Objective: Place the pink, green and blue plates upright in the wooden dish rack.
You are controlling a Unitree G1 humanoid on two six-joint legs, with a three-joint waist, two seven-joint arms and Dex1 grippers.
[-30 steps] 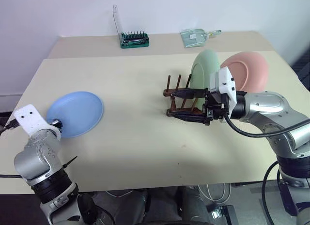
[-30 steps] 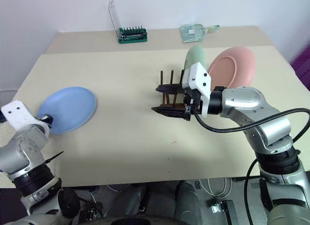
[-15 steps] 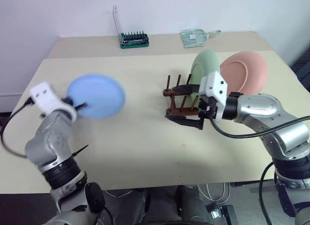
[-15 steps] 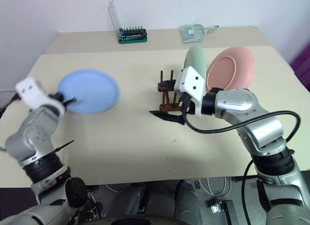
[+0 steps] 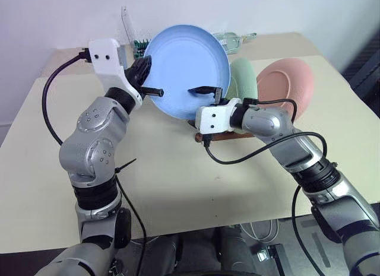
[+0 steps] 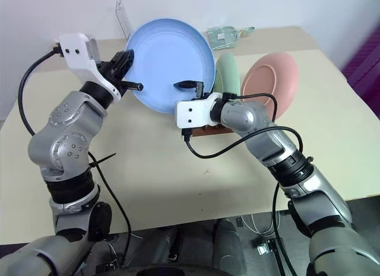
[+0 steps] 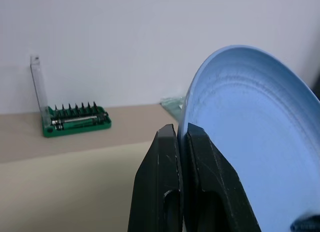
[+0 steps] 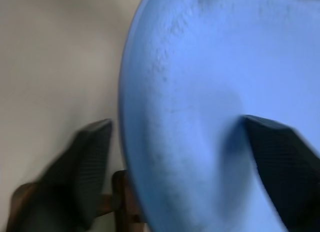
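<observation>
The blue plate [image 5: 185, 68] hangs upright in the air, just in front of the rack. My left gripper [image 7: 181, 136] is shut on the plate's left rim. My right gripper [image 8: 180, 134] is open and straddles the plate's lower edge. One of its fingers [image 5: 203, 89] shows in front of the plate's face; the other is behind it. The green plate [image 5: 241, 79] and the pink plate [image 5: 286, 86] stand upright in the wooden dish rack [image 6: 209, 131]. The rack is mostly hidden by the blue plate and my right hand.
A green tool holder [image 7: 76, 123] with a clear lid stands at the back of the table. A clear packet [image 6: 227, 36] lies at the back, right of it. Bare beige tabletop [image 5: 166, 181] stretches in front of the rack.
My left arm has lifted the blue plate off the table, swung it right and tipped it upright before the rack. My right gripper has rolled and come up around its lower edge.
</observation>
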